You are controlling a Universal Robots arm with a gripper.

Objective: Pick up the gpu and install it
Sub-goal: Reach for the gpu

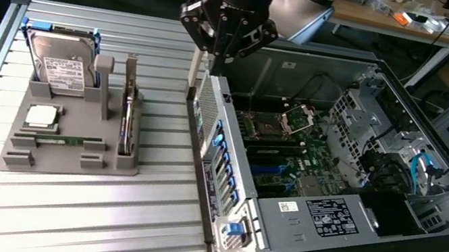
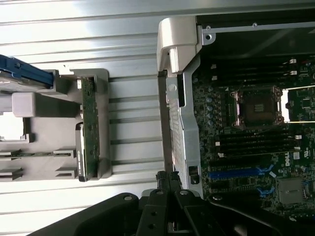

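- My gripper (image 1: 218,53): jaws pressed together, nothing held, hanging over the rear wall of the open computer case (image 1: 222,167).
- Gpu (image 1: 128,113): upright on its long edge in the grey holder (image 1: 64,157) on the slatted table (image 1: 100,215), well apart from my gripper, toward the exterior view's left.

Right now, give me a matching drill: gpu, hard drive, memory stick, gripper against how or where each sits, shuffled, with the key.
Things:
1. gpu
2. hard drive
3. memory stick
4. gripper

States:
A. on edge between two small blocks in the tray
B. shut, above the case wall
C. standing on edge in the tray, on the side nearest the case
D. propped up in the tray, white label showing

Pairs: 1-C, 2-D, 3-A, 4-B
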